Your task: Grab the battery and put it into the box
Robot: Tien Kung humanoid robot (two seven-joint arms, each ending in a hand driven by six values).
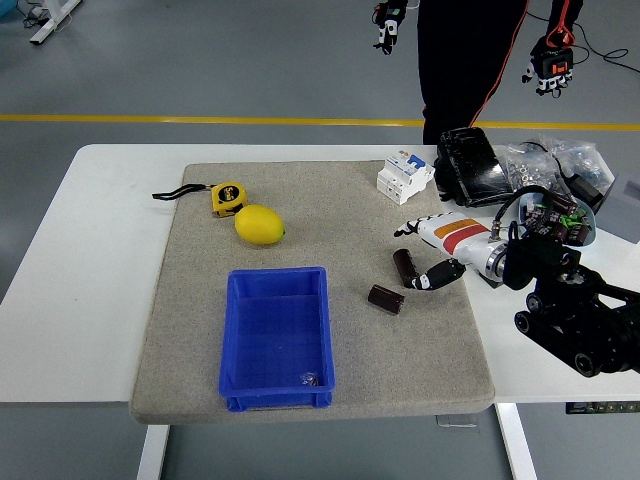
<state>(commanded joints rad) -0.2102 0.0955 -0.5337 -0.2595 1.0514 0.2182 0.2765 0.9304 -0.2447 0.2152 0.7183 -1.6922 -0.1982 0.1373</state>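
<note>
A white worktop (90, 260) carried a grey mat (330, 200). At the mat's far left lay a yellow tape measure (227, 198) with its black strap trailing left, and just near of it sat a lemon (260, 225). Nearer still, toward the mat's near edge, stood an open blue box (277, 337) holding only a small object too blurred to name. Right of the box lay two dark cylindrical batteries: one battery (386, 298) on its side, the other battery (405, 267) just beyond it. The right hand (432, 252) hovered at this second battery, its fingers spread apart and gripping nothing, the lower fingertips close beside the cylinder. Farther off, a white circuit breaker (404, 177) stood at the mat's far right edge, next to a black pouch (472, 166). A bowl of small parts (556, 218) sat at the far right. A person (470, 55) stood beyond the worktop, gloved hands held clear of it.
</note>
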